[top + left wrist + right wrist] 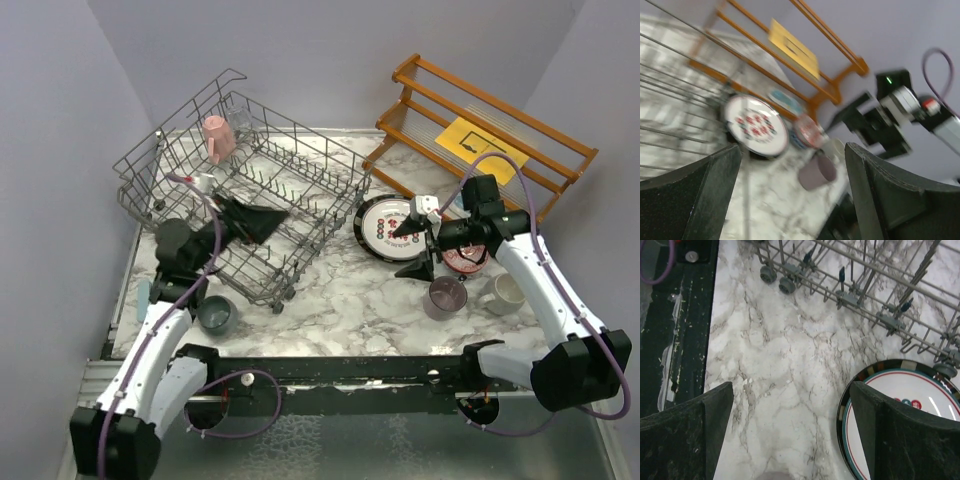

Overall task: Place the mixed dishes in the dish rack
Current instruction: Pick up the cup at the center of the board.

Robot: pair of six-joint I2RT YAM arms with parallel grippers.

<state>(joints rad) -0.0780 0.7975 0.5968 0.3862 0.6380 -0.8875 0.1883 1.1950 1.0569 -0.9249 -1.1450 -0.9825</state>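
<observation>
Okay, left gripper (270, 218) hangs over the middle of the dish rack (300, 180), upper left of the top frame. Its jaws are spread wide, and the left wrist view shows nothing between them (790, 190). A pink mug (216, 135) sits in the rack's far end. A grey-teal mug (215, 315) is on the marble table (340, 290) just below the rack's near corner, by the left arm.

Right gripper (412, 248) is right of centre, above the right edge of the black-rimmed plate (385, 228), which lies flat on the table just beside the rack. Jaws are wide apart and empty in the wrist view (792, 440); the plate (900, 410) shows at lower right, the rack's wheels along the top.

A red patterned bowl (465, 260) is right of the plate, partly behind the arm. The mauve mug (445, 297) and cream mug (505, 293) stand side by side lower right. A wooden shelf (490, 120) with a yellow sheet (480, 148) is upper right. The left wrist view is blurred.
</observation>
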